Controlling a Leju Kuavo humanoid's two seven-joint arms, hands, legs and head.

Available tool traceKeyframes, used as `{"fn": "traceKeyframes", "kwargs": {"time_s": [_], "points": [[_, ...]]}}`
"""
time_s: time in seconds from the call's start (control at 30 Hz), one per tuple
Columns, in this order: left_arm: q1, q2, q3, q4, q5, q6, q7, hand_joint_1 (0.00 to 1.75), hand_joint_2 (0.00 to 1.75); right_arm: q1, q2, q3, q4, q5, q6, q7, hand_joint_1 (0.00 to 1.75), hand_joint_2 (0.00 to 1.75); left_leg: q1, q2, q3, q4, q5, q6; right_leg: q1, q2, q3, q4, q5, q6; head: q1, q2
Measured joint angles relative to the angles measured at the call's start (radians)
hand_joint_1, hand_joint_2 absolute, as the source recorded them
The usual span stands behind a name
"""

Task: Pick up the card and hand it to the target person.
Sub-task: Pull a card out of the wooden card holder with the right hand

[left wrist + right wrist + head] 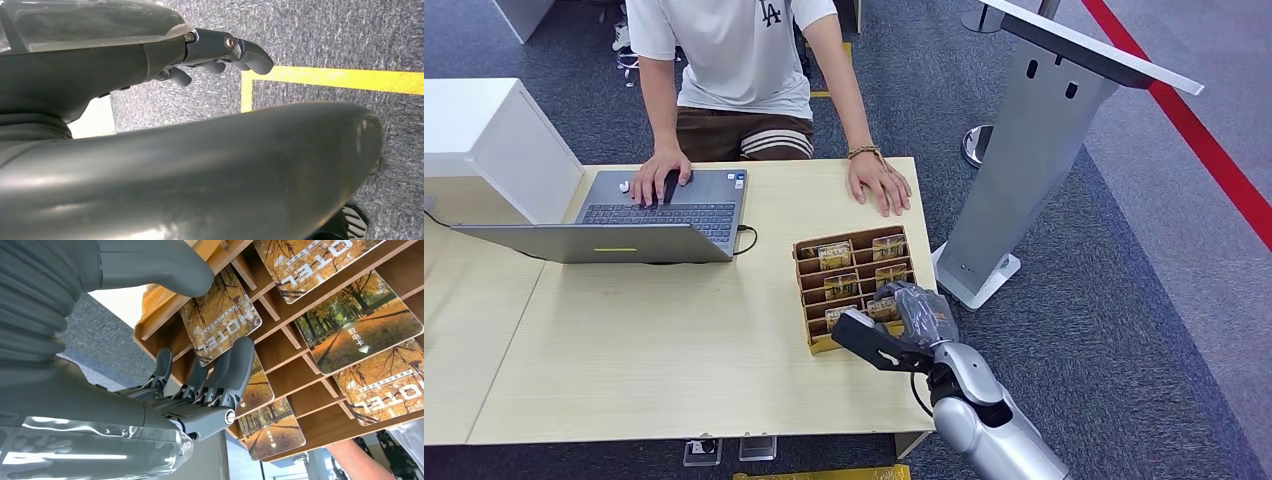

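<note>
A wooden card rack (809, 300) stands on the light table (654, 340), near its right edge, with cards (835, 257) slotted in several rows. The right hand (892, 325) sits over the rack's near right corner, fingers reaching into the lower slots; whether it grips a card cannot be told. Across the table a person (734, 60) sits, one hand on an open laptop (639, 215), the other hand (879, 180) flat on the tabletop. A grey stand (1034, 150) rises from the carpet right of the table.

Your table (654, 360), light wood: open laptop (639, 215) far left, card rack (849, 285) right, person's hands (879, 182) far edge.
</note>
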Motion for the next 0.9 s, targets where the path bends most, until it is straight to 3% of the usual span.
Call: {"fn": "traceKeyframes", "kwargs": {"time_s": [0.43, 0.7, 0.8, 0.9], "points": [[0.0, 0.0, 0.0, 0.0, 0.001, 0.0, 0.0, 0.0, 0.0, -0.001, -0.002, 0.003, -0.001, -0.006, -0.008, 0.018, 0.75, 1.75, 0.0, 0.0, 0.001, 0.0, 0.0, 0.0, 0.0, 0.0, 0.0, 0.0, 0.0, 0.0, 0.0, 0.0], [0.0, 0.0, 0.0, 0.0, 0.001, 0.0, 0.0, 0.0, 0.0, -0.001, -0.006, 0.004, 0.0, -0.013, -0.003, 0.018, 0.61, 1.75, 0.0, 0.0, 0.0, 0.0, 0.0, 0.0, 0.0, 0.0, 0.0, 0.0, 0.0, 0.0, 0.0, 0.0], [0.0, 0.0, 0.0, 0.0, 0.001, 0.0, 0.0, 0.0, 0.0, -0.001, -0.006, 0.004, 0.0, -0.018, -0.003, 0.017, 0.72, 1.75, 0.0, 0.0, 0.0, 0.0, 0.0, 0.0, 0.0, 0.0, 0.0, 0.0, 0.0, 0.0, 0.0, 0.0], [0.0, 0.0, 0.0, 0.0, 0.001, 0.0, -0.001, 0.0, 0.0, -0.001, -0.006, 0.004, 0.0, -0.022, -0.003, 0.016, 1.28, 1.75, 0.0, 0.0, 0.0, 0.0, 0.0, 0.0, 0.0, 0.0, 0.0, 0.0, 0.0, 0.0, 0.0, 0.0]]}}
